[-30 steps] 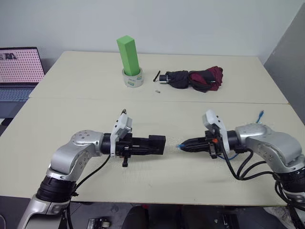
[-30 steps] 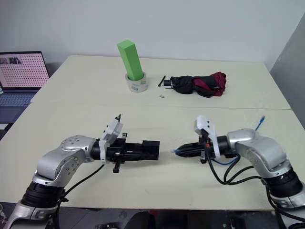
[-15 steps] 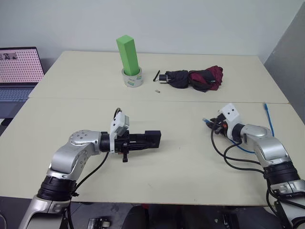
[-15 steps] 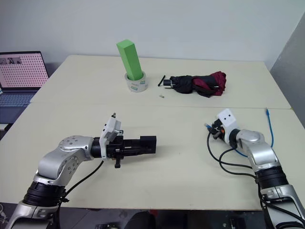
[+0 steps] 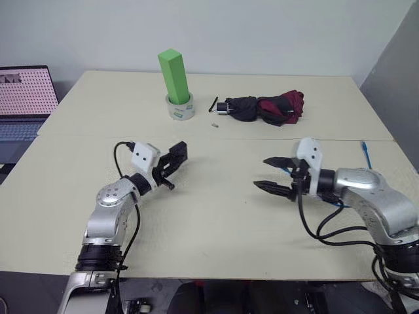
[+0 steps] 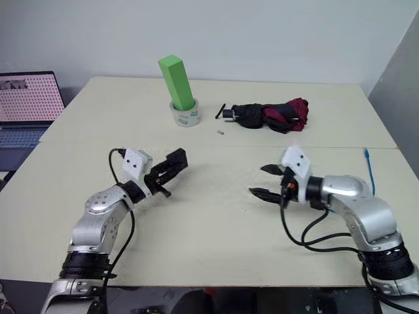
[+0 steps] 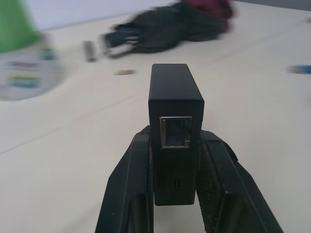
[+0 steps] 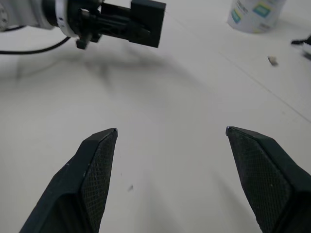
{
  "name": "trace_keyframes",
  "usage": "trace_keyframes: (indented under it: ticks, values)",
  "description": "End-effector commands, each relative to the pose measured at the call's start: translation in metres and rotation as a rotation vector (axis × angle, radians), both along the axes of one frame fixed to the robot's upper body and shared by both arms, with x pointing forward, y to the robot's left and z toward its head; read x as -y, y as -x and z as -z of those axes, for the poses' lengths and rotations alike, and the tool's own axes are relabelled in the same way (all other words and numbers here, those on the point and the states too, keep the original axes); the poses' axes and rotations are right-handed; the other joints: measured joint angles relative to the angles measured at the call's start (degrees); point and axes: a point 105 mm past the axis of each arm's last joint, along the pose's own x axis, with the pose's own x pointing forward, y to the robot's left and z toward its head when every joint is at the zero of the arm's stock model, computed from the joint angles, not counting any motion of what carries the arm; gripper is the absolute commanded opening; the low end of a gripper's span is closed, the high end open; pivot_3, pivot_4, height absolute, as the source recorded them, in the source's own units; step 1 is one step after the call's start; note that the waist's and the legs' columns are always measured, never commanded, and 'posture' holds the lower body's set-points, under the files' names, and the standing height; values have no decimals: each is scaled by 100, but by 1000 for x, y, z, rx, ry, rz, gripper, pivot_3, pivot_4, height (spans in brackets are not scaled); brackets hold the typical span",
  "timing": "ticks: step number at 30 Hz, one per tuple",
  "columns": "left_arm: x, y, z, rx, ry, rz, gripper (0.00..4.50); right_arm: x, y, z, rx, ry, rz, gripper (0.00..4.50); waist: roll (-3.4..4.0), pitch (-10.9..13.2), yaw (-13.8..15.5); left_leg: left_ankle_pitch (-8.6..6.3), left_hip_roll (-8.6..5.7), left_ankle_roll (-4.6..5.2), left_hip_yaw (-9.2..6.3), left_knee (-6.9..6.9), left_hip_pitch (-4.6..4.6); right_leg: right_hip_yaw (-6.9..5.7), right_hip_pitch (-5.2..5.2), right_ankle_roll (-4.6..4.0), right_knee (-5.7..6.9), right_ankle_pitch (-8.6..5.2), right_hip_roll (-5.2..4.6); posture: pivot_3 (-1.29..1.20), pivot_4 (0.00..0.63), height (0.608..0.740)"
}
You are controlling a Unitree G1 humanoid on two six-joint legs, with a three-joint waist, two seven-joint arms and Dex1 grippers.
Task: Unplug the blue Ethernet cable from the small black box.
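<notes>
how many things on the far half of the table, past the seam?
4: green block standing in a tape roll, a black-and-maroon folded umbrella to their right, a tiny piece between. Nothing looks hidden.

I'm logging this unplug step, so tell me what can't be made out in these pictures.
- blue Ethernet cable: mostly hidden behind the right arm, eye views; its plug is too small to read.
- small black box: lower sides covered by the left gripper fingers, left wrist view.
- Umbrella and tape roll: blurred, left wrist view.
</notes>
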Motion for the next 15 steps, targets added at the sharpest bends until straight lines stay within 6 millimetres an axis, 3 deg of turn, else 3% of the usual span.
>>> trace_keyframes:
  ticks: [1,10,11,15]
  values:
    - [-20,-8,-7,83,17,-138,774,-15,-1,-15,75,-2,-14,3803,0,0,3,3,-1,-6,0,0,-2,0,-1,0,-1,0,-1,0,150,740]
    - [-26,-13,21,38,42,-234,774,-31,1,-17,82,-3,-54,3803,-3,-2,7,7,-3,-13,0,0,-3,-6,-2,0,-1,0,-7,0,150,740]
    - [-27,-13,23,28,49,-238,1475,-31,1,-17,82,-3,-53,3803,-3,-2,6,7,-3,-13,0,0,-2,-7,-2,0,0,0,-7,0,150,740]
    - [-31,-9,30,-3,79,-241,2382,-31,1,-16,79,-2,-48,3803,-3,-2,5,8,-2,-13,0,0,-2,-8,-2,0,0,0,-7,0,150,740]
